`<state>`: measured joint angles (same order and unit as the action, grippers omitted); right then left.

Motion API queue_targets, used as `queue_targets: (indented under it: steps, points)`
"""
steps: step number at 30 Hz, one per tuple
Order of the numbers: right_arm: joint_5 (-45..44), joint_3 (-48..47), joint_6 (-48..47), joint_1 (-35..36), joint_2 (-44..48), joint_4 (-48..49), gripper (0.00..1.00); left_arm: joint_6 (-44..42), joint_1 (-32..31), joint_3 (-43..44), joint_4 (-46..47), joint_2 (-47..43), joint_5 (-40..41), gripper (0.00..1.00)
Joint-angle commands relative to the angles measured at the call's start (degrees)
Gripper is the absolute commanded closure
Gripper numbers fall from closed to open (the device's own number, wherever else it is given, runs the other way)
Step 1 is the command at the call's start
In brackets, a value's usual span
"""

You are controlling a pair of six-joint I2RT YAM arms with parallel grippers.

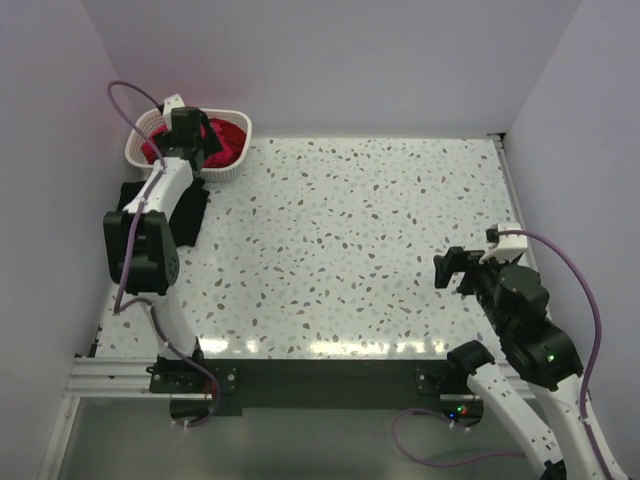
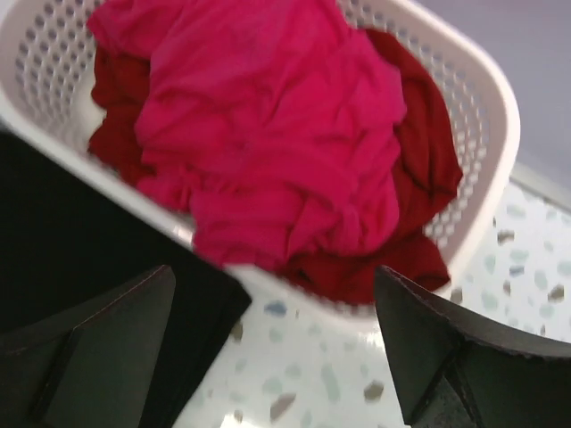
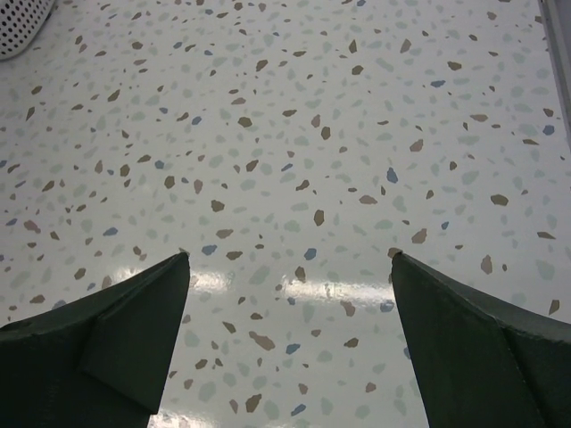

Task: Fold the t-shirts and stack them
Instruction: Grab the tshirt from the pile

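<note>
A bright pinkish-red t-shirt (image 2: 268, 134) lies crumpled on top of a darker red t-shirt (image 2: 424, 160) inside the white lattice basket (image 2: 486, 98); both show in the top view (image 1: 228, 138). A black t-shirt (image 1: 188, 212) lies flat on the table in front of the basket, partly under my left arm, and also shows in the left wrist view (image 2: 80, 259). My left gripper (image 1: 190, 135) is open and empty, hovering at the basket's near rim. My right gripper (image 1: 452, 268) is open and empty above bare table at the right.
The basket (image 1: 232, 165) stands at the table's far left corner. The speckled table (image 1: 350, 240) stretches between the arms and also fills the right wrist view (image 3: 294, 134). Walls close in the left, back and right sides.
</note>
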<state>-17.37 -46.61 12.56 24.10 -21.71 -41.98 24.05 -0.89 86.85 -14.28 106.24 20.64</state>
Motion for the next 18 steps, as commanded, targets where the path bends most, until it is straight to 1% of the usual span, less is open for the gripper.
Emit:
queue_targets:
  steps: [1, 2, 5, 9, 11, 14, 15, 17, 18]
  points:
    - [1.54, 0.03, 0.01, 0.16, -1.22, 2.16, 0.01, 2.14, 2.90, 12.97, 1.37, 9.32, 1.59, 0.03]
    - [1.81, 0.11, 0.10, 0.07, -1.40, 2.25, 0.01, 2.14, 3.34, 17.17, 1.19, 13.26, 0.98, 0.03]
    - [2.25, 0.20, -0.08, 0.25, -2.62, 2.34, 0.02, 2.22, 4.57, 23.16, 1.80, 19.51, -1.12, 0.08]
    - [2.42, -0.06, 0.01, 0.16, -4.91, 1.99, 0.01, 1.96, 5.10, 27.05, 3.47, 24.70, -3.94, 0.19]
    - [2.60, -0.23, 0.01, 0.16, -5.62, 1.90, 0.01, 1.88, 5.19, 27.58, 4.70, 26.21, -5.95, 0.23]
    - [2.69, -0.15, 0.01, 0.16, -5.80, 1.99, 0.01, 1.70, 5.45, 26.28, 7.59, 26.13, -10.16, 0.44]
    - [2.60, -0.15, 0.01, 0.16, -5.79, 1.99, 0.01, 1.44, 5.46, 25.40, 8.82, 25.43, -11.05, 0.60]
    - [2.51, -0.15, 0.01, 0.16, -5.71, 1.99, 0.01, 0.38, 5.46, 22.33, 12.95, 22.55, -13.07, 0.78]
    - [2.60, -0.15, 0.01, 0.16, -5.62, 1.90, 0.01, 0.38, 5.46, 21.70, 13.40, 21.39, -13.43, 0.95]
